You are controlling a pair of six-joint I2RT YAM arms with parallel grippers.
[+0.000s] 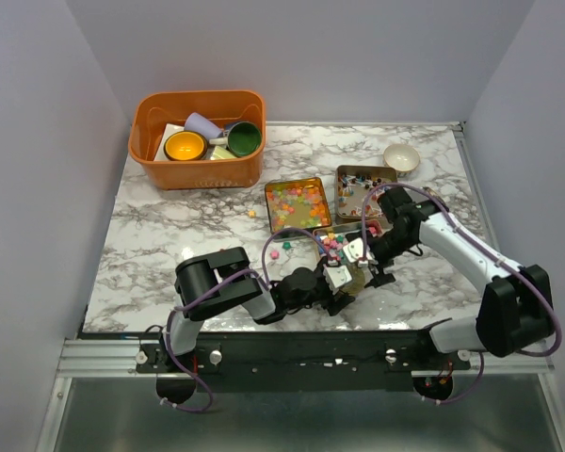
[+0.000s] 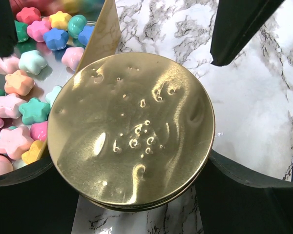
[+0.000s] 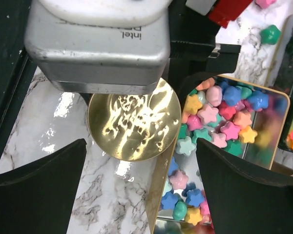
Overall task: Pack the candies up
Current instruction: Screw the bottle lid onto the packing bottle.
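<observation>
Left jaws: gripping the container beneath the gold lid (image 2: 132, 131)
Right jaws: standing spread wide, holding nothing
Candies (image 2: 19, 114): lying in the tin (image 2: 105, 36) at the lid's 10 o'clock, left wrist view

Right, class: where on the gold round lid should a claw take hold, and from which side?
By its thin rim, at two opposite points, coming from above. The gold lid is a shallow disc with a smooth, knobless top, so only the edge offers purchase; the tin crowds one side, so probably span the free edges.
</observation>
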